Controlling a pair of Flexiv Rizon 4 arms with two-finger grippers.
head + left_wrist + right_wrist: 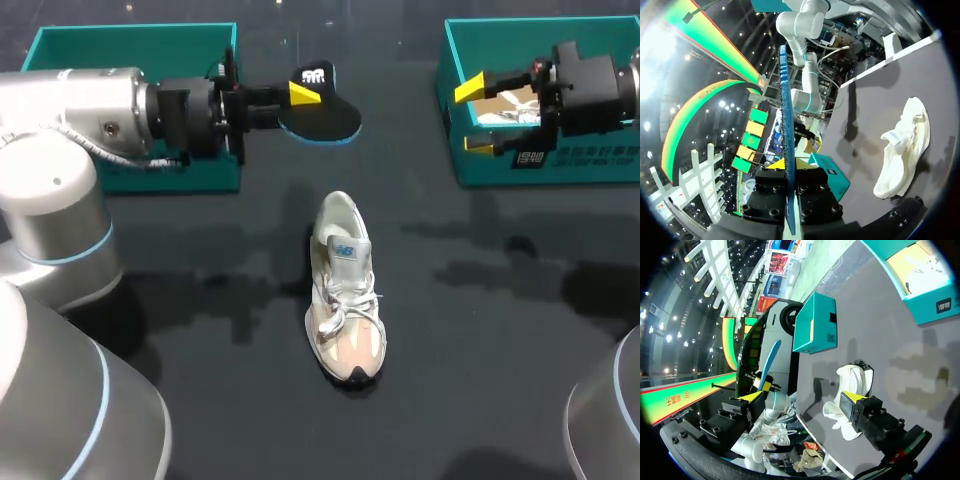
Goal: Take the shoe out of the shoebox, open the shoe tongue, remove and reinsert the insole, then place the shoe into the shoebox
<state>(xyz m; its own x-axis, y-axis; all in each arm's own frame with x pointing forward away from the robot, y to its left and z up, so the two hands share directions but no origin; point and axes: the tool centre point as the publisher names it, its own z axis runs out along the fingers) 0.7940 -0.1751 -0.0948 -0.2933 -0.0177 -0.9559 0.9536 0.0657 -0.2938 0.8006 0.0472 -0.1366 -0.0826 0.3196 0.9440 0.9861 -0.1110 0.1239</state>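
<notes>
Cream laced shoe (345, 290) — black insole (322, 116)

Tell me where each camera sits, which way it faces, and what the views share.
Head view: above and behind, looking down on the table; both arms enter from the sides, left gripper shut on the insole, right gripper open at the right box.
Left wrist view: on the left arm, looking out along its gripper; insole edge-on in it.
Right wrist view: on the right arm, looking across the table past its open gripper.
Shared: all three show the shoe and insole.
</notes>
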